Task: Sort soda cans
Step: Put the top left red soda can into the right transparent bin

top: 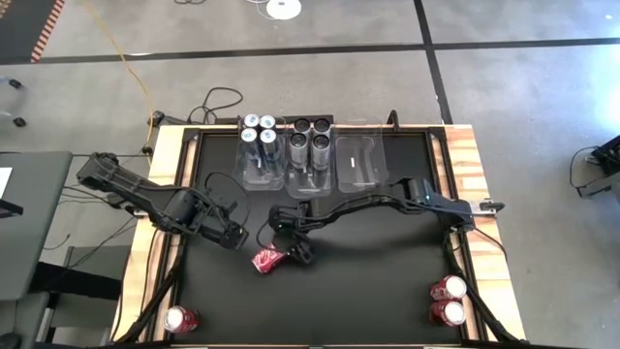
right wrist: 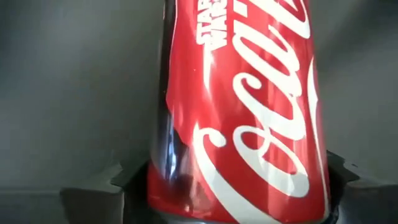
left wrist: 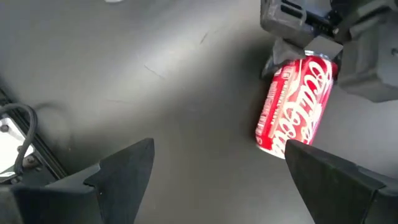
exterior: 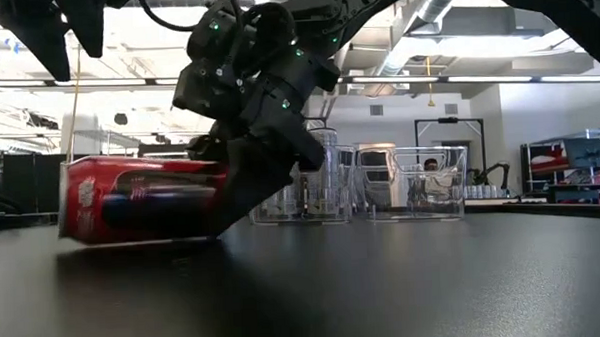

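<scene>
Right gripper (top: pixel 288 249) sits near the middle of the table (top: pixel 387 281), its fingers on either side of a red can (top: pixel 267 260) lying on its side; whether they pinch it I cannot tell. Left gripper (top: pixel 235 236) hovers just beside it, fingers spread. Three more red cans stand at the near corners. Blue-silver cans (top: pixel 260 133) and dark cans (top: pixel 311 136) fill two bins at the far edge.
</scene>
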